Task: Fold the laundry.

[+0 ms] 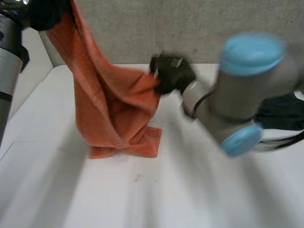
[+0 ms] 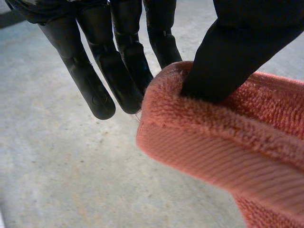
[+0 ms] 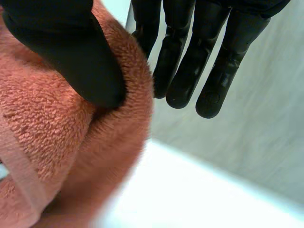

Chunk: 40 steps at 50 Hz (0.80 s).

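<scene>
Hanging orange towel (image 1: 114, 109), pinched high by left robot hand (image 2: 237, 57) and lower by right robot hand (image 3: 71, 52), probably to spread it; tail touches worktop (image 1: 190, 190).

Towels: one. You count a single orange towel (image 1: 111, 104).
Robot hands: two. You have your left robot hand (image 2: 123, 57) and your right robot hand (image 3: 190, 57).
Robot hands on the towel: two. You see each thumb pressed into the pile.
Arms: two. You have the left arm (image 1: 9, 71) and the right arm (image 1: 237, 95).
Light-blue caps (image 1: 251, 52): two, which you can count on the right arm.
Worktops: one. You work over one white worktop (image 1: 190, 190).
Walls: two. You face one grey wall (image 1: 142, 28) and have a white one at the left.
</scene>
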Each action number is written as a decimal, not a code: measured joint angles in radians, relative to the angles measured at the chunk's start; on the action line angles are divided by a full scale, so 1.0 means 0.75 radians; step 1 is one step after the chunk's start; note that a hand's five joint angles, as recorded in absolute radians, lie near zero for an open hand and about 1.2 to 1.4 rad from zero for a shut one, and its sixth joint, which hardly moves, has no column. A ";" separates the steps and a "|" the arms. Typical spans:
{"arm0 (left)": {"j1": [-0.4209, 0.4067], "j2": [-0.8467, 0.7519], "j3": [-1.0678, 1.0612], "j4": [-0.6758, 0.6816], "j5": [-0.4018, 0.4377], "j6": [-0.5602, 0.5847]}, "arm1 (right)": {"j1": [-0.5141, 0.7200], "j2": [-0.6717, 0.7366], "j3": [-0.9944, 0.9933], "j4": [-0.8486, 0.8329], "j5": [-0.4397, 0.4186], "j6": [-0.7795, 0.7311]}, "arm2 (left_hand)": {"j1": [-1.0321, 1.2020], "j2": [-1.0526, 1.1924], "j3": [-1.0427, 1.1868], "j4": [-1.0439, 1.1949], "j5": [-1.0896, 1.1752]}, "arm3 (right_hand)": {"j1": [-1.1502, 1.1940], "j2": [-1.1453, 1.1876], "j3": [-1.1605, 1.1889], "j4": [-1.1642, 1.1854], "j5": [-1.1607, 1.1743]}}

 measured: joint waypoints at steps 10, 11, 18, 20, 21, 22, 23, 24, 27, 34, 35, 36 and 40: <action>0.045 0.063 -0.031 -0.002 -0.005 -0.074 | -0.138 -0.158 -0.496 0.345 -0.163 -0.398 | 0.000 0.000 0.000 0.000 0.000 | 0.000 0.000 0.000 0.000 0.000; 0.046 0.065 -0.036 -0.003 -0.005 -0.086 | -0.147 -0.142 -0.561 0.392 -0.193 -0.401 | 0.000 0.000 0.000 0.000 0.000 | 0.000 0.000 0.000 0.000 0.000; 0.045 0.056 -0.096 -0.008 -0.004 -0.129 | -0.185 0.058 -0.859 0.646 -0.405 -0.389 | 0.000 0.000 0.000 0.000 0.000 | 0.000 0.000 0.000 0.000 0.018; 0.044 0.040 -0.127 -0.008 -0.004 -0.131 | -0.189 0.137 -0.877 0.699 -0.454 -0.391 | 0.000 0.001 0.000 0.000 0.000 | 0.000 0.000 0.000 0.000 0.018; 0.043 0.032 -0.140 -0.009 -0.004 -0.131 | -0.190 0.175 -0.867 0.716 -0.471 -0.396 | 0.000 0.001 0.000 0.000 0.000 | 0.000 0.000 0.000 0.000 0.018; 0.042 0.021 -0.152 -0.009 -0.004 -0.130 | -0.190 0.207 -0.849 0.726 -0.481 -0.405 | 0.000 0.001 0.000 0.000 0.000 | 0.000 0.000 0.000 0.000 0.018; 0.041 0.001 -0.172 -0.010 -0.004 -0.129 | -0.189 0.249 -0.818 0.735 -0.489 -0.422 | 0.000 0.001 0.000 0.000 0.000 | 0.000 0.000 0.000 0.000 0.018; 0.041 -0.007 -0.178 -0.011 -0.004 -0.128 | -0.189 0.266 -0.803 0.738 -0.490 -0.431 | 0.000 0.001 0.000 0.000 0.000 | 0.000 0.000 0.000 0.000 0.018; 0.039 -0.073 -0.215 -0.014 -0.005 -0.125 | -0.186 0.363 -0.704 0.755 -0.482 -0.521 | 0.000 0.001 0.000 0.000 0.000 | -0.214 -0.249 -0.252 -0.260 -0.211; 0.041 -0.197 -0.243 -0.017 -0.006 -0.121 | -0.182 0.446 -0.589 0.783 -0.364 -0.721 | 0.000 0.001 0.000 0.000 0.000 | -1.037 -1.255 -1.260 -1.260 -1.200; 0.041 -0.207 -0.242 -0.017 -0.006 -0.121 | -0.183 0.437 -0.581 0.780 -0.338 -0.725 | 0.000 0.001 0.000 0.000 0.000 | -1.040 -1.271 -1.284 -1.272 -1.213; 0.042 -0.214 -0.241 -0.017 -0.006 -0.121 | -0.184 0.427 -0.573 0.776 -0.313 -0.725 | 0.000 0.001 0.000 0.000 0.000 | -1.040 -1.271 -1.284 -1.272 -1.213; 0.048 -0.232 -0.234 -0.017 -0.006 -0.121 | -0.205 0.322 -0.488 0.726 -0.224 -0.643 | 0.000 0.001 0.000 0.000 0.000 | -1.040 -1.271 -1.284 -1.272 -1.213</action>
